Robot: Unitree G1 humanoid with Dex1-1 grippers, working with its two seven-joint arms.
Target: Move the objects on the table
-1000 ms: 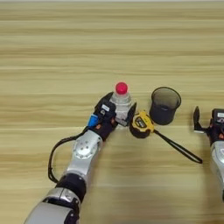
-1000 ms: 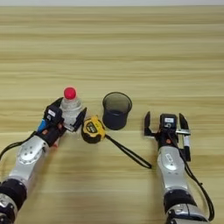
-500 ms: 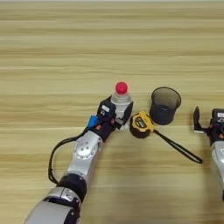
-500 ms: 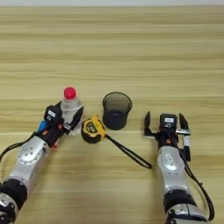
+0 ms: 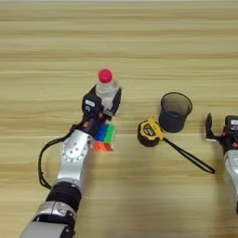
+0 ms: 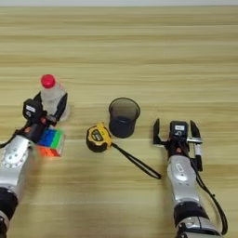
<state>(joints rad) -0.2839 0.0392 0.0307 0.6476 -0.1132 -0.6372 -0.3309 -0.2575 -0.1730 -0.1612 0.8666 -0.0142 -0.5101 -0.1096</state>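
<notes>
Gripping the bottle, left gripper clamped on its body, upright above worktop; cube just below. Tape measure beside cup. Right gripper idle, fingers apart.

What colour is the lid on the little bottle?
Red: the bottle has a red cap, clearest in the left eye view.

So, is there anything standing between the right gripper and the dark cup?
Nothing visible does. The right gripper sits open on the table, right of the dark cup, with only bare wood between them. The tape measure and its strap lie left of and below that line. The left gripper holds the bottle.
</notes>
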